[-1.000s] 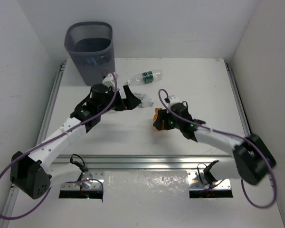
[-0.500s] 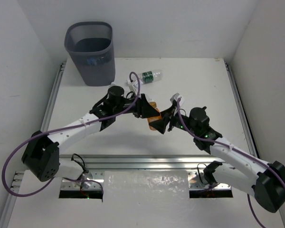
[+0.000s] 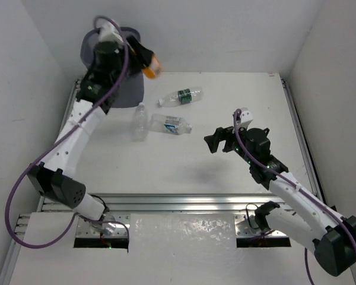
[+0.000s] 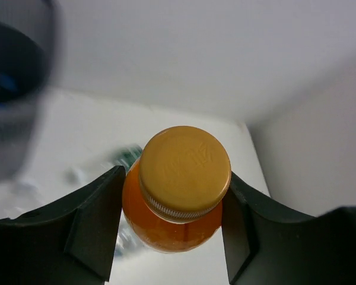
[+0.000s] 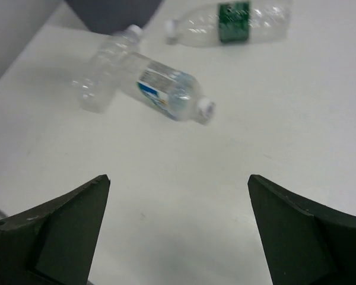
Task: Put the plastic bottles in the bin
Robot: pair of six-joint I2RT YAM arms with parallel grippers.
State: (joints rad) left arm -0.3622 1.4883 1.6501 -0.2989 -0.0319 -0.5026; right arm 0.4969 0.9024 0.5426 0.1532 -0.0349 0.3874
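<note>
The orange bottle (image 3: pixel 152 65) has changed hands. A second ago the right end effector (image 3: pixel 215 140) held it low over the middle of the desk (image 3: pixel 184 172). Half a second ago both arms met there around it. Now the left end effector (image 3: pixel 143 59) has it, lifted up to the far left corner beside the bin (image 3: pixel 129 94). The left wrist view shows the grip plainly: the two dark fingers (image 4: pixel 98 225) press on either side of the bottle's orange body just under its ridged cap, set narrow around it. The right end effector, having let go, stands wide and empty in its own view, with only bare desk between its fingers (image 5: pixel 77 219), and has pulled back toward the right of the desk. For the task this looks like a handover finished and a drop about to come. From above, the bottle seems to hang just right of the bin's rim rather than over the opening, and in the left wrist view the bin (image 4: pixel 12 119) is a dark blur off to the left, so a short move that way is probably still needed. Three bottles lie on their sides ahead of the right end effector, well apart from it: a blue-labelled bottle (image 5: pixel 163 86) nearest, a clear bottle (image 5: pixel 101 86) touching it, and a green-labelled bottle (image 5: pixel 234 15) beyond.
</note>
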